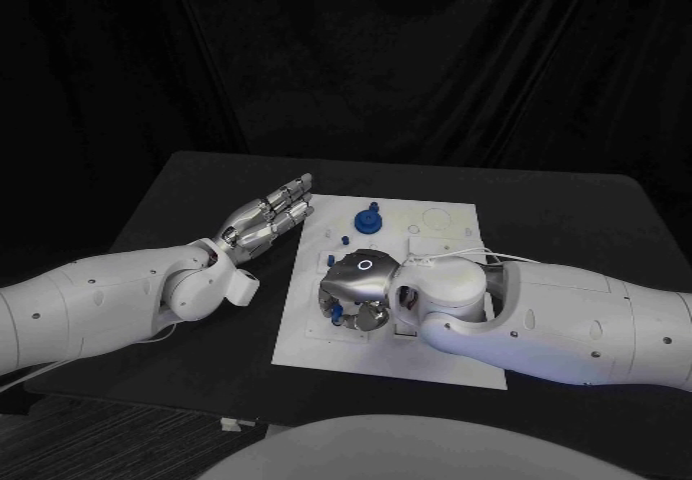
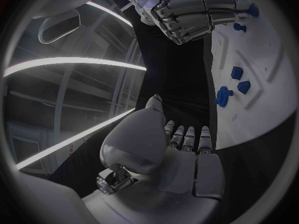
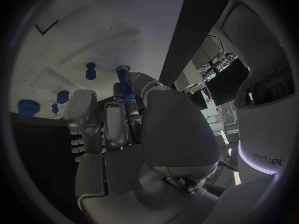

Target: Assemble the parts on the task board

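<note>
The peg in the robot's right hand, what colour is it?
Blue peg, clearest in the right wrist view.

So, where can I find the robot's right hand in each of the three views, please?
Head view: the right hand sits over the middle of the white board.
Left wrist view: the right hand appears with curled fingers at the board's edge.
Right wrist view: the right hand takes the middle, pinching a blue peg.
Shared landmark: the white board.
</note>
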